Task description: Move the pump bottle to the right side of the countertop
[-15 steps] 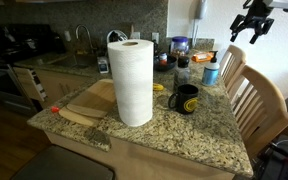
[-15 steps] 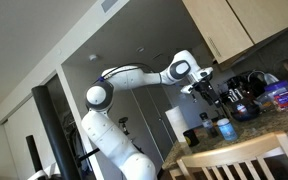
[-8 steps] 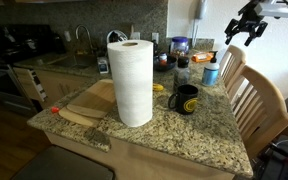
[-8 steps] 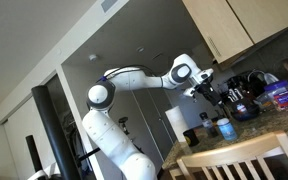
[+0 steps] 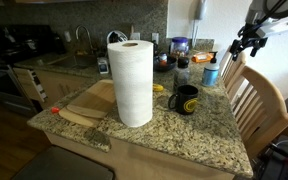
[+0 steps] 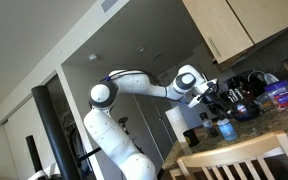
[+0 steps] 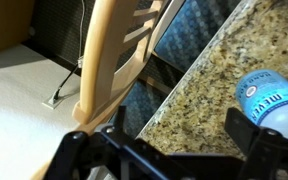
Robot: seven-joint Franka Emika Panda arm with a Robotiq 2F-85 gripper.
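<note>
The pump bottle (image 5: pixel 212 72) is small and light blue with a whitish top. It stands near the right edge of the speckled granite countertop (image 5: pixel 199 135), behind the black mug (image 5: pixel 187 98). My gripper (image 5: pixel 246 42) hangs open in the air above and to the right of the bottle, holding nothing. An exterior view shows the gripper (image 6: pixel 208 96) above the bottle (image 6: pixel 225 129). In the wrist view the bottle's top (image 7: pixel 270 100) lies at the right edge, just outside my open gripper (image 7: pixel 164 150), with the countertop (image 7: pixel 199 90) below.
A tall white paper-towel roll (image 5: pixel 134 82) stands mid-counter beside a wooden cutting board (image 5: pixel 87 100). A dark brown bottle (image 5: pixel 182 71) is left of the pump bottle. Two wooden chairs (image 5: pixel 252 95) stand close against the counter's right side, and a chair back (image 7: pixel 109 70) shows under the wrist.
The gripper has come down and slightly toward the pump bottle, staying open. Nothing on the counter has moved.
</note>
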